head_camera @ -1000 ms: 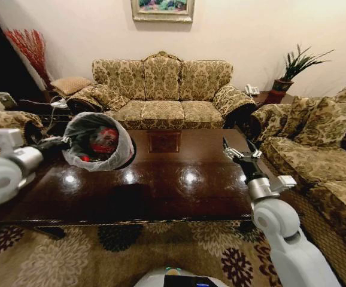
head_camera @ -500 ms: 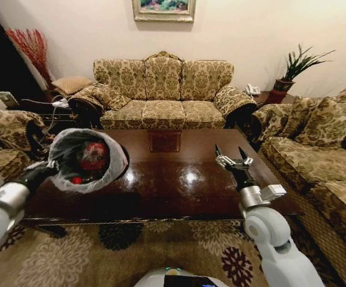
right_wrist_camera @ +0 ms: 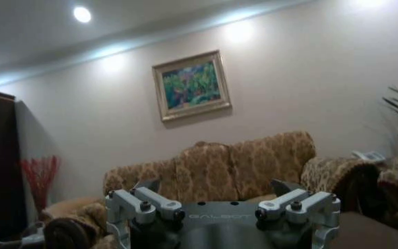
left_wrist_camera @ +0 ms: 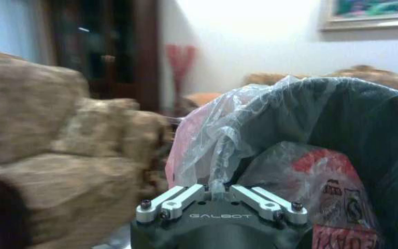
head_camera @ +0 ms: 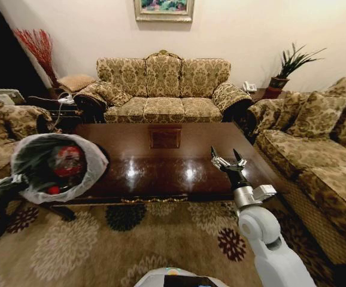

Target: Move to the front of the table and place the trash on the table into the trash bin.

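Note:
My left gripper is shut on the rim of the trash bin, holding it tilted in the air to the left of the table's front corner. The left wrist view shows my fingers pinching the bin's translucent bag liner. Red and pink-white trash lies inside the bin; it appears in the left wrist view as a printed bag. The glossy dark table stands ahead. My right gripper hangs open and holding nothing over the table's front right part, and it shows again as my right gripper.
A patterned sofa stands behind the table, another sofa at the right, an armchair at the left. Patterned carpet lies between me and the table's front edge.
The whole head view has shifted: the table now sits farther off and more carpet shows. The held bin has sunk lower and leftward, off the tabletop. Both grippers keep their states.

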You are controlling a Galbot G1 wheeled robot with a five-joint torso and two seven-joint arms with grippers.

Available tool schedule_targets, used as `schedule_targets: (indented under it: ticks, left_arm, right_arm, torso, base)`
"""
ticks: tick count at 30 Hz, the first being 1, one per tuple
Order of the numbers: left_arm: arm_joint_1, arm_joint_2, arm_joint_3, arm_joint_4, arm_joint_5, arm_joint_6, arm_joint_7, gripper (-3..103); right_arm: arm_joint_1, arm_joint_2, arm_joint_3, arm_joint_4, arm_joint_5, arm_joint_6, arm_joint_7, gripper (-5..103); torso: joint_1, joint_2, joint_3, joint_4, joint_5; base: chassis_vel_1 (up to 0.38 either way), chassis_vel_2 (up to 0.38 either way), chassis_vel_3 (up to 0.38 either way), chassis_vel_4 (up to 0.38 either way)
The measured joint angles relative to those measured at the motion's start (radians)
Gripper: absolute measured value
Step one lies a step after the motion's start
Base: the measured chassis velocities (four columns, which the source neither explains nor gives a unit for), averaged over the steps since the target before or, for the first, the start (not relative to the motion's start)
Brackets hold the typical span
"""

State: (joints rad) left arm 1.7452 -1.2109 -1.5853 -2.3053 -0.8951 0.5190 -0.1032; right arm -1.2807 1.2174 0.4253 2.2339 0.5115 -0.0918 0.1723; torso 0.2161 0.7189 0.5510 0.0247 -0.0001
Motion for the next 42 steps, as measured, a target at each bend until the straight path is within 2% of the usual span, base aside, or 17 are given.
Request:
schedule_targets:
  ticks: [6,9,11,12,13,14,17,22,25,27,34,38,39,42]
  left_arm:
    - [0.010,-0.061,-0.022,0.114,0.081,-0.060,0.002,0]
    - [-0.003,-0.084,0.017,0.238,0.106,-0.085,-0.005,0]
    - [-0.006,-0.087,0.031,0.265,0.113,-0.093,-0.006,0]
    - [-0.004,-0.096,0.041,0.297,0.117,-0.105,-0.005,0]
    - [0.001,-0.108,0.047,0.331,0.129,-0.128,-0.004,0]
    - [0.001,-0.108,0.047,0.331,0.129,-0.128,-0.004,0]
    - [0.009,-0.138,0.043,0.410,0.158,-0.184,-0.007,0]
    - [0.026,-0.164,0.018,0.469,0.132,-0.209,-0.017,0]
    - [0.039,-0.175,0.004,0.523,0.077,-0.220,-0.039,0]
    - [0.039,-0.177,0.007,0.548,0.080,-0.229,-0.041,0]
    - [0.010,-0.164,0.087,0.694,0.121,-0.251,-0.044,0]
    - [-0.032,-0.133,0.199,0.851,0.200,-0.294,-0.036,0]
    - [-0.032,-0.133,0.199,0.851,0.200,-0.294,-0.036,0]
    - [-0.070,-0.110,0.271,0.966,0.228,-0.301,-0.023,0]
  right_arm:
    - [-0.003,0.008,-0.018,0.002,-0.005,0.020,-0.015,100]
    - [-0.036,0.030,-0.006,0.009,-0.027,0.036,-0.026,100]
    - [-0.047,0.039,0.002,0.012,-0.033,0.040,-0.027,100]
    - [-0.054,0.045,0.006,0.013,-0.038,0.044,-0.028,100]
    - [-0.055,0.047,0.006,0.011,-0.040,0.046,-0.029,100]
    - [-0.055,0.047,0.006,0.011,-0.040,0.046,-0.029,100]
    - [-0.051,0.039,0.003,0.002,-0.042,0.047,-0.031,100]
    - [-0.039,0.032,-0.003,-0.009,-0.041,0.046,-0.033,100]
    - [-0.035,0.037,-0.018,-0.021,-0.045,0.045,-0.033,100]
    - [-0.035,0.040,-0.024,-0.023,-0.048,0.046,-0.033,100]
    - [-0.042,0.037,-0.046,-0.020,-0.060,0.046,-0.036,100]
    - [-0.060,0.029,-0.034,-0.012,-0.062,0.048,-0.036,100]
    - [-0.060,0.029,-0.034,-0.012,-0.062,0.048,-0.036,100]
    - [-0.084,0.021,-0.019,-0.002,-0.067,0.051,-0.036,100]
  torso:
    - [0.000,0.000,0.000,0.0005,0.0003]
    - [0.002,-0.001,0.001,0.0002,-0.0003]
    - [0.002,-0.001,0.001,-0.0001,-0.0005]
    - [0.002,-0.001,0.001,-0.0010,-0.0007]
    - [0.002,-0.001,0.001,-0.0010,-0.0006]
    - [0.002,-0.001,0.001,-0.0010,-0.0006]
    - [0.001,-0.001,0.000,0.0000,0.0005]
    - [0.001,0.000,0.000,0.0005,-0.0002]
    - [0.001,-0.001,0.000,0.0000,0.0008]
    - [0.001,0.000,0.000,0.0000,0.0006]
    - [0.001,0.000,0.000,0.0000,-0.0004]
    - [0.001,0.000,0.000,0.0001,0.0002]
    - [0.001,0.000,0.000,0.0001,0.0002]
    - [0.001,0.000,0.000,0.0000,-0.0008]
  base:
    - [0.086,-0.077,-0.073,0.079]
    - [-0.014,0.042,0.035,-0.026]
    - [-0.023,0.068,0.056,-0.066]
    - [-0.042,0.032,0.039,-0.066]
    - [0.000,0.000,0.000,0.000]
    - [0.000,0.000,0.000,0.000]
    - [0.000,0.000,0.000,0.000]
    - [0.004,-0.003,0.000,0.011]
    - [0.000,0.000,0.000,0.000]
    - [0.000,0.000,0.000,0.000]
    - [0.000,0.000,0.000,0.000]
    - [0.000,0.000,0.000,0.000]
    - [0.000,0.000,0.000,0.000]
    - [0.000,0.000,0.000,0.000]
